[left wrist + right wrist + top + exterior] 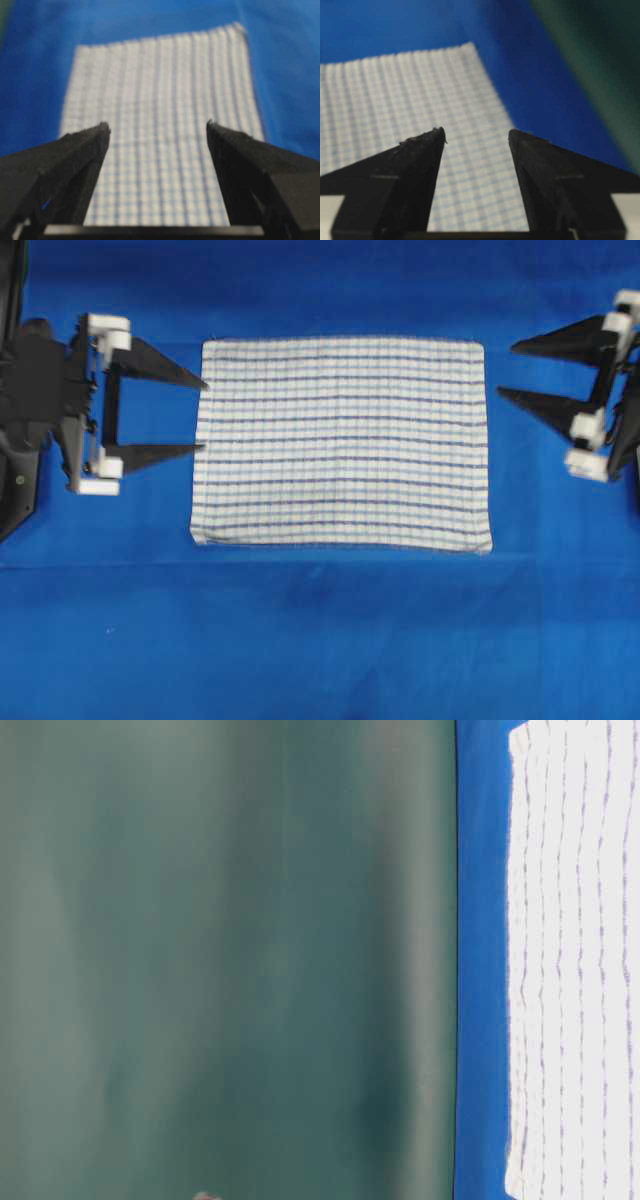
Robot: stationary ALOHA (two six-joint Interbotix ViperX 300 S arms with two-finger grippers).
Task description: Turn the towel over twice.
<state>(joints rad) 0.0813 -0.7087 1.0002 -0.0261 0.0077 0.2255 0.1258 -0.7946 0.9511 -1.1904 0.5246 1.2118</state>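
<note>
On the blue sheet [320,640] that covers my table, the towel [343,445] lies spread flat, a white rectangle with thin dark-blue stripes running along its length and a faint light-blue check between them. I see no fold or lifted corner from overhead; its hems sit flush on the sheet, which shows on every side of it.

My left gripper [203,417] is at the towel's left short edge, jaws standing wide apart with nothing between them. From overhead, its two black fingertips sit right at that edge, one about a quarter of the way down and one about halfway down; I cannot tell whether they touch the cloth or hang above it. Through the left wrist camera the towel [160,125] stretches away between the open fingers [75,160].

My right gripper [505,368] is off the towel's right short edge, a clear strip of blue between its tips and the cloth. Its jaws are also apart and empty, and it is tilted. The right wrist camera looks past its fingers [415,165] onto the towel [395,95] near a corner.

At table level the towel [570,960] lies flat.
</note>
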